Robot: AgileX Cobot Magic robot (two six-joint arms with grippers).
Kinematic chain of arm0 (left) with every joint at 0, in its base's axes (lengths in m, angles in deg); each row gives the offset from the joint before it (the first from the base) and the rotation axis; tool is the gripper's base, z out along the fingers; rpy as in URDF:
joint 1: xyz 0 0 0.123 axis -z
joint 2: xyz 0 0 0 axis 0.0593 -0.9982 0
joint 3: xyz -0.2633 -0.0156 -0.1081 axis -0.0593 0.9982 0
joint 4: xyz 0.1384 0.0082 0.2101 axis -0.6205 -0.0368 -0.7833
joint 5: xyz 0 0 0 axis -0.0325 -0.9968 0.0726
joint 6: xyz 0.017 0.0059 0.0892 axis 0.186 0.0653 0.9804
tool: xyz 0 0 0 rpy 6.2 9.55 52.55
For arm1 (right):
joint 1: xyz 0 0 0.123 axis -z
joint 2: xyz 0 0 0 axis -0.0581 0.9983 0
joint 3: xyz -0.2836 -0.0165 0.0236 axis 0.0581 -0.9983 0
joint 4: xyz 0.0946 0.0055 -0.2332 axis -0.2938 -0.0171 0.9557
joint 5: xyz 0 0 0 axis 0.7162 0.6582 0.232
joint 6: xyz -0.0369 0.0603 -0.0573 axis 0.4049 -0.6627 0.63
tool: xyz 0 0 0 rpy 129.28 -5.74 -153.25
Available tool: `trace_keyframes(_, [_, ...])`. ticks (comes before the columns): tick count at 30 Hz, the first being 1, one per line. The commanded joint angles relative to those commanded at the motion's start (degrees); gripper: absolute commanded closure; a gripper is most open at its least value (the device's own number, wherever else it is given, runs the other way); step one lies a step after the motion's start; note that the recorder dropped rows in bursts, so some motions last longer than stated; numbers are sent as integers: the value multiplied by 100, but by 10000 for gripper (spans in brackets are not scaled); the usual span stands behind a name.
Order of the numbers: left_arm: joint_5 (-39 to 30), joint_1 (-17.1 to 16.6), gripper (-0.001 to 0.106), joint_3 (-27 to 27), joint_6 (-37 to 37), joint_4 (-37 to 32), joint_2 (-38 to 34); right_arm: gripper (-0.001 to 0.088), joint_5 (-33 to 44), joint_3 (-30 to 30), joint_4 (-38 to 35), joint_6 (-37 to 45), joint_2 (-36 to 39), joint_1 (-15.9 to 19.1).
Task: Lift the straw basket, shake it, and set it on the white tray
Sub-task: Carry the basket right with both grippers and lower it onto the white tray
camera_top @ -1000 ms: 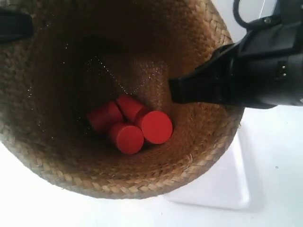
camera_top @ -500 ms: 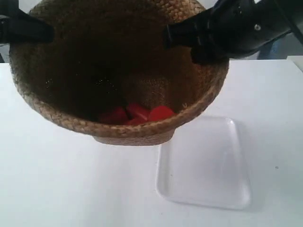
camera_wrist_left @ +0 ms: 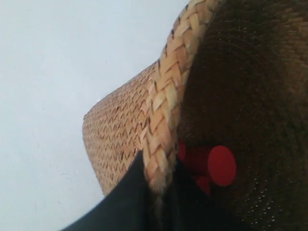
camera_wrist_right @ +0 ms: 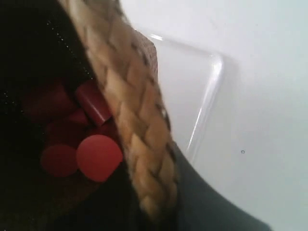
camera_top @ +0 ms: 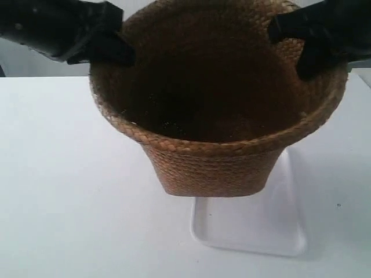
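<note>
Cannot see much of the white tray (camera_top: 249, 234) behind the straw basket (camera_top: 211, 165), nor the red cylinders (camera_wrist_left: 221, 165) in the exterior view.

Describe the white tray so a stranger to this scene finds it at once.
Over the white table, a big brown straw basket is held by its rim. Just below its base lies the white tray, partly hidden. Its glossy surface, low raised rim and rounded corners set it apart from the plain tabletop.

The left end effector (camera_wrist_left: 155, 204) clamps the straw basket (camera_wrist_left: 120, 139) at its braided rim, one finger inside and one outside. The right end effector (camera_wrist_right: 156, 209) pinches the opposite rim likewise.
</note>
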Motion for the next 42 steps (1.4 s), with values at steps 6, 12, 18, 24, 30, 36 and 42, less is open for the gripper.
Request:
trace_keyframes(6, [-13,226,1053,-424,-182,-75,-503,868,0,-13,-18,129,9,678])
trace_keyframes(12, [-26,296,1053,-575,-193,-51,-982,868,0,-635,-18,200,9,925])
trace_keyframes(18, [47,296,1053,-589,-193,13,-1187,868,0,-1080,43,200,9,942])
trace_keyframes(24, [87,296,1053,-589,-149,13,-1319,868,0,-1264,148,200,9,942])
trace_keyframes(30, [293,296,1053,-589,-49,13,-1365,868,0,-1328,440,189,9,942])
trace_keyframes(36, [287,296,1021,-589,219,13,-1379,833,0,-1328,440,163,9,942])
trace_keyframes(42, [268,296,668,-589,219,13,-1379,567,-60,-1328,440,163,9,942])
